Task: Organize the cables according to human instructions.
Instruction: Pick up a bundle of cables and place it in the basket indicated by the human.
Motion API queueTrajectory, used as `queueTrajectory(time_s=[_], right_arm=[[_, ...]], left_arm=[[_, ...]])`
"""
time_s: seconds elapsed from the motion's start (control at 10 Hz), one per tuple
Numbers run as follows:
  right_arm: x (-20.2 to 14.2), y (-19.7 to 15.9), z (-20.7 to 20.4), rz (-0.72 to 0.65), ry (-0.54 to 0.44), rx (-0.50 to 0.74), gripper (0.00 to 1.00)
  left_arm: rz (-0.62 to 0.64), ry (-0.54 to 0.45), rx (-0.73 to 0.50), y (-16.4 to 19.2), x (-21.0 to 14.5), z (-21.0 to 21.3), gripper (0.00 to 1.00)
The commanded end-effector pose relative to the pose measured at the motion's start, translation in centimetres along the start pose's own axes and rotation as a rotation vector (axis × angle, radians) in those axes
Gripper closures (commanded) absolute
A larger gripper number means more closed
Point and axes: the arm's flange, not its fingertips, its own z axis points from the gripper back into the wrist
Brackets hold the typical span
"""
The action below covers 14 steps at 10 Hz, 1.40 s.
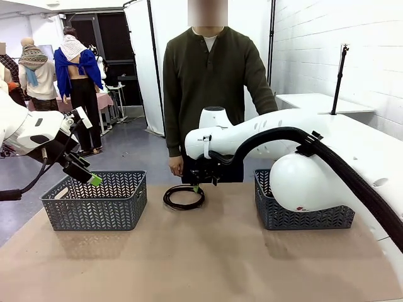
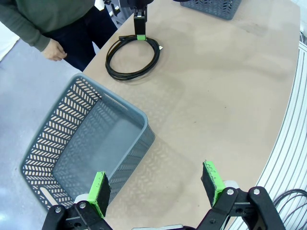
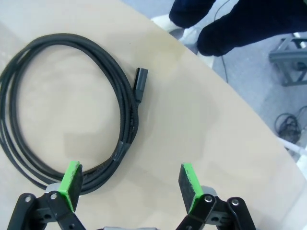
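Note:
One cable (image 1: 183,196) lies as a flat black coil on the brown table near the far edge, in front of the human (image 1: 211,82). My right gripper (image 1: 199,185) hangs just above the coil's right rim. In the right wrist view it (image 3: 130,184) is open, its left pad over the coil's strands (image 3: 72,110) and the plug end (image 3: 140,84) ahead of it. My left gripper (image 2: 156,187) is open and holds nothing, raised over the near edge of the left basket (image 2: 53,143); from there the cable (image 2: 133,57) lies farther off.
Two grey lattice baskets stand on the table, one at the left (image 1: 94,207) and one at the right (image 1: 302,217) behind my right arm. The person's hand (image 1: 175,165) hangs at the table's far edge. The table's front half is bare.

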Motion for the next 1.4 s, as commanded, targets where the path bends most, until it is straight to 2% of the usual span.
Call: queueTrajectory(time_s=[0.0, 1.3], right_arm=[[1.7, -0.1, -0.5, -0.035, 0.006, -0.050, 0.00], [1.9, -0.5, -3.4, -0.077, -0.041, -0.112, 0.00]], left_arm=[[-0.003, -0.009, -0.011, 0.3, -0.2, -0.1, 0.00], [-0.003, -0.009, -0.011, 0.3, -0.2, -0.1, 0.00]])
